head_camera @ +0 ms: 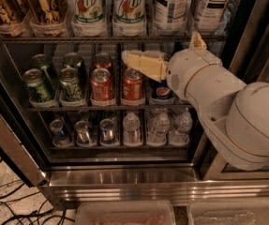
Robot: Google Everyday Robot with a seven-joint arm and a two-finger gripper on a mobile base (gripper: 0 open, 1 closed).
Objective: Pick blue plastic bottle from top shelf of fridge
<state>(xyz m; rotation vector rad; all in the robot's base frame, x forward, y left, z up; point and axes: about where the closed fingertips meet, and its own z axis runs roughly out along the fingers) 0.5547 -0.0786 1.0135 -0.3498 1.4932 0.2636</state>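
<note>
Two blue plastic bottles with pale checked labels reading "TEA" stand at the right of the top shelf (54,40): one (171,8) beside the 7up bottles and one (214,3) further right. Their tops are cut off by the frame's edge. My gripper (160,46) is in front of the can rack, just below the top shelf's front rail and under the left tea bottle. Its cream fingers (143,63) stand apart, open and empty. One points left and the other shows as a tip by the rail. The white arm (246,121) comes in from the lower right.
The top shelf also holds two 7up bottles (108,8) and brown bottles (26,6). Green, red and Pepsi cans (101,83) fill the middle rack, with small water bottles (157,128) below. The open door frame (7,144) is at the left. Plastic bins (124,213) and cables (3,205) lie on the floor.
</note>
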